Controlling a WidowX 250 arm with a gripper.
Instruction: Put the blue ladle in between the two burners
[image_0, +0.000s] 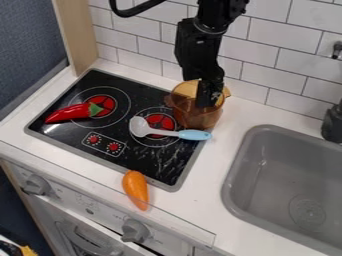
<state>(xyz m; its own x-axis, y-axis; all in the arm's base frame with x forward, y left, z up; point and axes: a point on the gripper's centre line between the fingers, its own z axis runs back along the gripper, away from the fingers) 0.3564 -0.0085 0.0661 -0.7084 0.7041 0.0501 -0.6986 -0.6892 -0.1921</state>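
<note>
Well to the left of the hand (208, 100), a red pepper (65, 114) lies with its green stem on the left burner (107, 103). Nearer, toward the front, an orange carrot (135, 188) crosses the cooktop's edge. The blue ladle (194, 134) (its bowl is pale grey) lies in front of the hand, across the right burner (159, 121). The hand is at the amber pot (194, 118); whether it is clenched or released, I cannot tell. Right of it is the sink (267, 175).
</note>
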